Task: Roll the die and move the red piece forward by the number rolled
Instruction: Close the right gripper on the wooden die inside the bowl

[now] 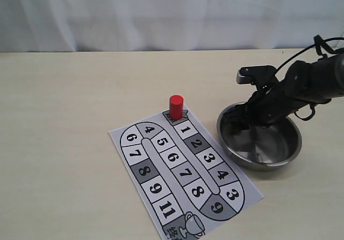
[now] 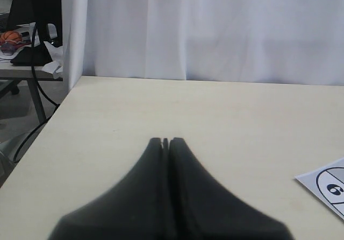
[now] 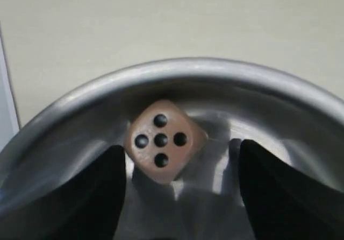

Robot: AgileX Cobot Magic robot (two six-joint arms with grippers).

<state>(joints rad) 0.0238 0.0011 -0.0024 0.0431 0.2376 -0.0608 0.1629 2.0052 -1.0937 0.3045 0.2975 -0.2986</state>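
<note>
The die [image 3: 161, 140], a pale brown cube, lies in the steel bowl [image 1: 279, 156] with its five-pip face toward the camera. My right gripper [image 3: 180, 156] is open inside the bowl [image 3: 80, 105], its fingers [image 3: 105, 186] standing on either side of the die and just short of it, one fingertip close by the die's edge. In the exterior view the right gripper [image 1: 248, 120] hides the die. The red piece [image 1: 176, 107] stands upright on the start square at the far end of the numbered board [image 1: 177, 170]. My left gripper [image 2: 165, 141] is shut over bare table, empty.
The paper board's corner [image 2: 328, 186] with a 6 shows in the left wrist view. A white curtain [image 1: 161, 14] backs the table. Off the table's left edge stand a desk and cables [image 2: 32, 51].
</note>
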